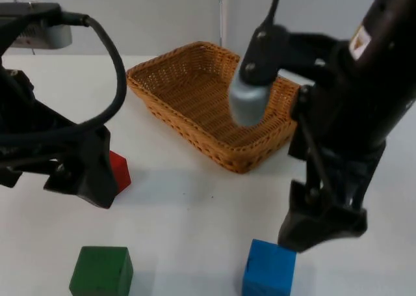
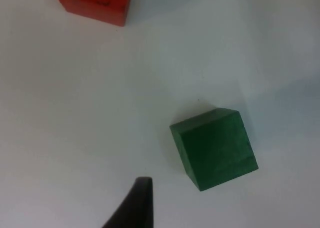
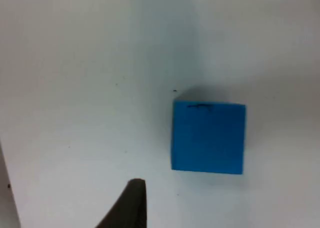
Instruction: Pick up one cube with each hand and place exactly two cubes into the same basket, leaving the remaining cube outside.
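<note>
A woven basket (image 1: 188,132) stands at the back middle of the table, with nothing in it. The red cube (image 1: 120,172) lies left of the basket, half hidden behind my left gripper (image 1: 96,187), which hovers well above the table. The same red cube (image 2: 95,2) and the green cube (image 2: 214,149) appear in the left wrist view. The green cube (image 1: 101,270) sits near the front edge, apart from the gripper. My right gripper (image 1: 320,232) hangs well up, just right of and above the blue cube (image 1: 268,268). That blue cube (image 3: 208,138) rests flat on the table, untouched.
The right arm's grey joint (image 1: 248,102) hangs over the basket's right half. White table top (image 1: 188,224) lies open between the three cubes. The grey partition wall (image 1: 156,16) closes the back.
</note>
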### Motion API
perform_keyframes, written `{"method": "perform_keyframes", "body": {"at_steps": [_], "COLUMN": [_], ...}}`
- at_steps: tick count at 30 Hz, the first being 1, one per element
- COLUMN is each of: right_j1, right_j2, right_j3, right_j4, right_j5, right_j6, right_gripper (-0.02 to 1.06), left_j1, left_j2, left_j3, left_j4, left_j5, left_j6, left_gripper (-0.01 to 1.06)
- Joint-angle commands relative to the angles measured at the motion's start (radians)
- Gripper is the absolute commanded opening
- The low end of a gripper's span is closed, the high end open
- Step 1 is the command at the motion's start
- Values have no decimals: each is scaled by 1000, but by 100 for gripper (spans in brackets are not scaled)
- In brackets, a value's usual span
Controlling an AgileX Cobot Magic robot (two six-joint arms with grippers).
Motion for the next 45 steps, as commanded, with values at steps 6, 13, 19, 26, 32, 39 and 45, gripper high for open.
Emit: {"method": "perform_keyframes", "body": {"at_steps": [6,13,19,26,32,39,45], "right_j1": [20,20,20,20,20,20,20], "right_j2": [60,117,172,206,232,256,256], "right_j3": [-7,-7,-7,-7,-7,-7,-5], "right_j4": [-5,-5,-5,-5,-5,-5,-5], "right_j5": [-18,-68,-125,-141,-168,-185,-189], "right_j6": [7,20,37,37,37,37,37], "right_gripper": [105,105,105,105,105,105,105], "left_j1": [-51,-63,-63,-60,-60,-60,-60], "left_j2": [5,32,104,206,284,367,432], "left_j3": [91,177,181,181,181,181,181], "left_j4": [-57,-83,-77,-34,-33,-33,-33], "left_j5": [-134,-259,-320,-389,-431,-488,-526], "left_j6": [-8,-15,-15,-43,-43,-43,-43], "left_gripper": [105,105,105,105,105,105,105]}}
